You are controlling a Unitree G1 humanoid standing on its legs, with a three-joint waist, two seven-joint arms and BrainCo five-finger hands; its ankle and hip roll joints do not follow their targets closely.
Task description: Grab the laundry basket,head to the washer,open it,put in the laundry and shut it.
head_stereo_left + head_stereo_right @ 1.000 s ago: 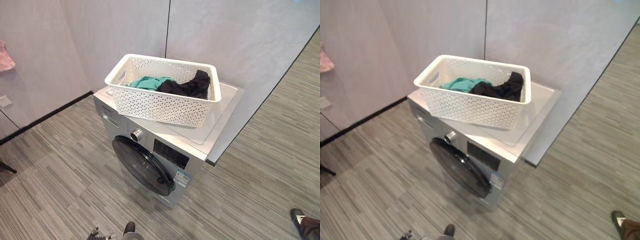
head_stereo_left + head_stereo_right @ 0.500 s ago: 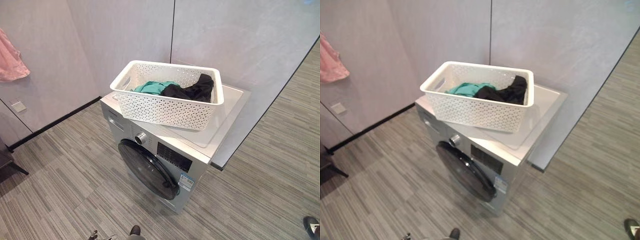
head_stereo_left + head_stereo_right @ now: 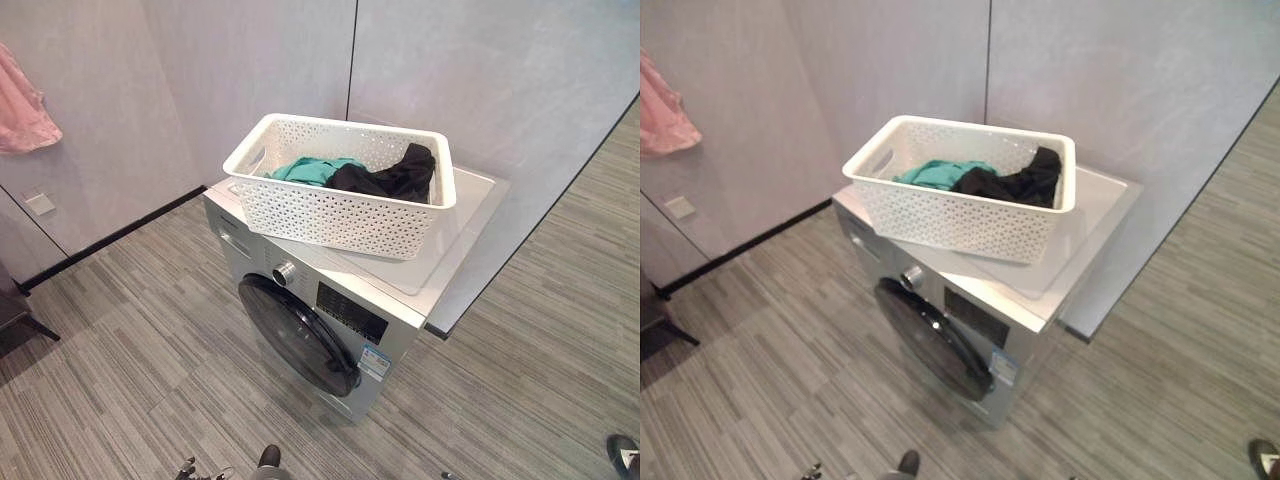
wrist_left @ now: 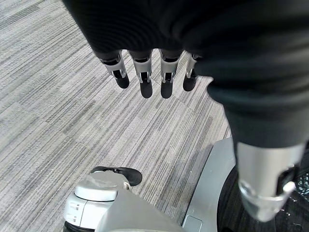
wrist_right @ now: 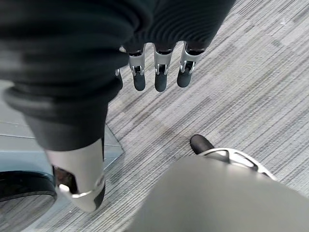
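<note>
Basket sits on washer, door closed.
Teal and black clothes inside basket.

**Around the room**

Grey striped carpet lies well below the left hand. Well apart from that hand, a pink garment hangs on the grey wall panels, above a small wall plate. A dark shoe rests on the carpet.

Bright, even light, soft shadows
</note>
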